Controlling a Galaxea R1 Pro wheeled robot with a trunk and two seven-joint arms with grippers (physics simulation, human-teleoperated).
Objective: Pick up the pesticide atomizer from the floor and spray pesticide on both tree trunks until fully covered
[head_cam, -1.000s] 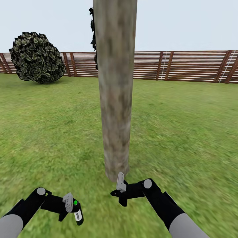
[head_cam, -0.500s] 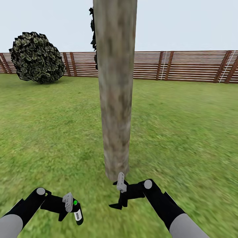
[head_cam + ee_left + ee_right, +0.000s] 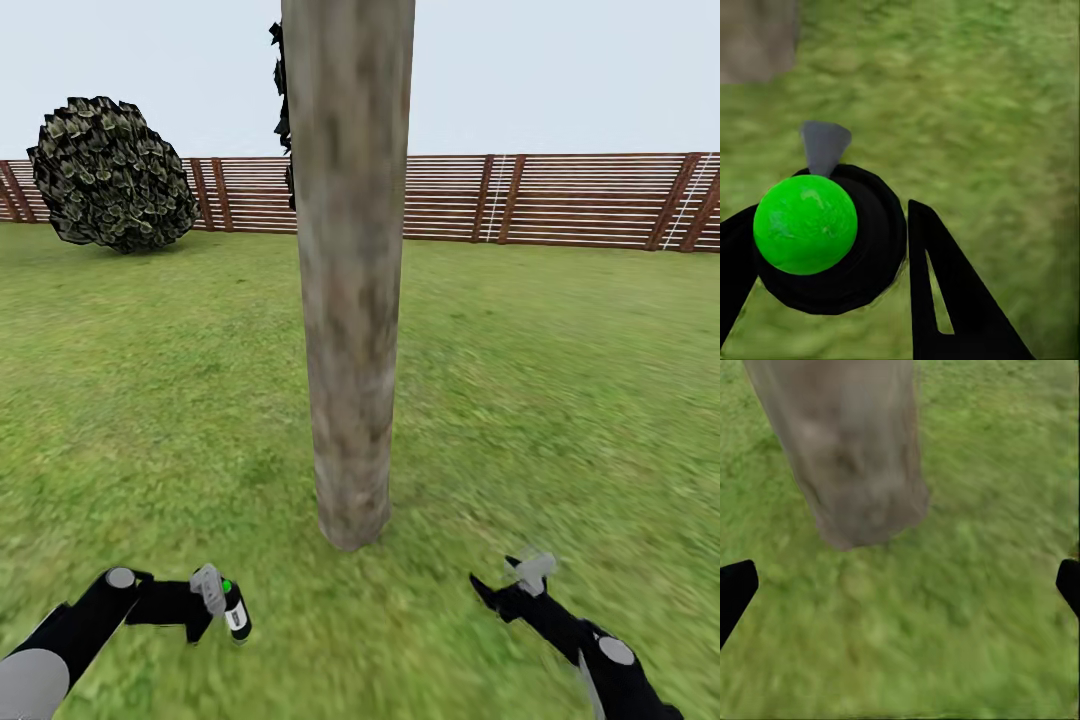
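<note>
Directly ahead of the robot, the tree trunk (image 3: 349, 280) is rising from the lawn (image 3: 560, 380) as a thick, straight column of mottled grey-brown bark with faint greenish patches. A scrap of dark, jagged foliage (image 3: 281, 90) is showing beside it near the top of the head view.

Low on the robot's left, the left end effector (image 3: 218, 605) is gripping the sprayer (image 3: 234, 612), a small black bottle with a pale label. In the left wrist view, the black fingers (image 3: 952, 300) are pressing against either side of the bottle's round black body, which is topped by a glossy green cap (image 3: 805, 223), with a grey nozzle (image 3: 824, 145) pointing towards the base of the trunk. It is probably being held this way so the spray reaches the bark.

On the right, the right end effector (image 3: 510, 585) is hovering just above the grass with nothing in it. In the right wrist view, its two black fingertips (image 3: 735, 589) are sitting far apart, and the trunk's base is visible between them.

Behind, a brown fence (image 3: 560, 198) of horizontal slats is closing off the lawn, with a round, blocky dark bush (image 3: 112, 172) in front of it.
</note>
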